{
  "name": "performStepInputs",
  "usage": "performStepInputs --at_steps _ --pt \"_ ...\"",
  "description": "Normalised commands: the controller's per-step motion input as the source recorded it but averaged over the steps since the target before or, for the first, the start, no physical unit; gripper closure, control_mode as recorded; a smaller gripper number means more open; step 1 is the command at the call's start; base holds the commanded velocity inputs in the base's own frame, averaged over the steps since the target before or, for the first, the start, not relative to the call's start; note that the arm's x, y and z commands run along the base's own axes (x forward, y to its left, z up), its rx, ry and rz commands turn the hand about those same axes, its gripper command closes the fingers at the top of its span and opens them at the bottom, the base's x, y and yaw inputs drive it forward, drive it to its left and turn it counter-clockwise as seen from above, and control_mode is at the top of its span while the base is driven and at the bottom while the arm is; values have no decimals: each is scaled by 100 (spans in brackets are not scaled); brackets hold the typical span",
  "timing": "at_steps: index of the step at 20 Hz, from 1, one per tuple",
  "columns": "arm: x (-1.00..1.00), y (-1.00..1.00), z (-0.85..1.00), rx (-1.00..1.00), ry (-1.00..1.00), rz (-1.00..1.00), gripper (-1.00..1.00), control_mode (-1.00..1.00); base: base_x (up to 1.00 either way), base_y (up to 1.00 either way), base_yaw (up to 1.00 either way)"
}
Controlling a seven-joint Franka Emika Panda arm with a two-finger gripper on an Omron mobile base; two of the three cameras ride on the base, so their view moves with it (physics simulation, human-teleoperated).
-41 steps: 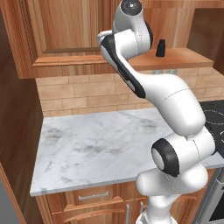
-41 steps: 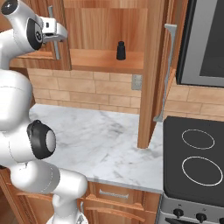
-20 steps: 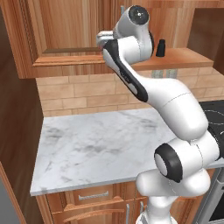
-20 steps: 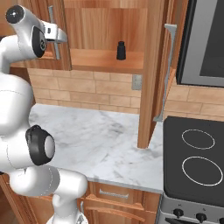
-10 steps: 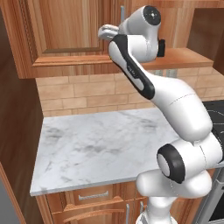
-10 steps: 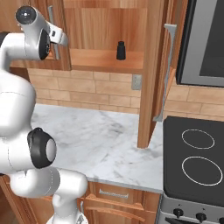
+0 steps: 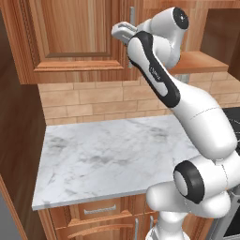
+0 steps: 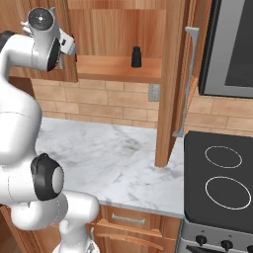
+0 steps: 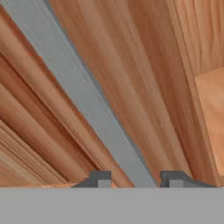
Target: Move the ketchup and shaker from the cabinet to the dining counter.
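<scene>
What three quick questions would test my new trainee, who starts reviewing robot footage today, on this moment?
1. True or false: the shaker stands on the marble counter.
2. The pincer is closed on: A) a drawer pull, B) the grey bar handle of a cabinet door, C) a stove knob.
3. Fill in: the cabinet door nearest the stove stands ____.

Key: 1 false, it is on the cabinet shelf; 2 B; 3 open.
</scene>
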Motion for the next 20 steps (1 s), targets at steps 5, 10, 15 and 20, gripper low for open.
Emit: performStepInputs --at_steps 5,10,15,20 --pt "-44 26 15 11 0 6 100 -100 0 0 0" --pt "-45 34 11 8 0 5 100 -100 0 0 0" --pt "-45 40 5 3 0 4 100 -100 0 0 0" --pt "-45 49 0 0 0 2 100 -100 0 0 0"
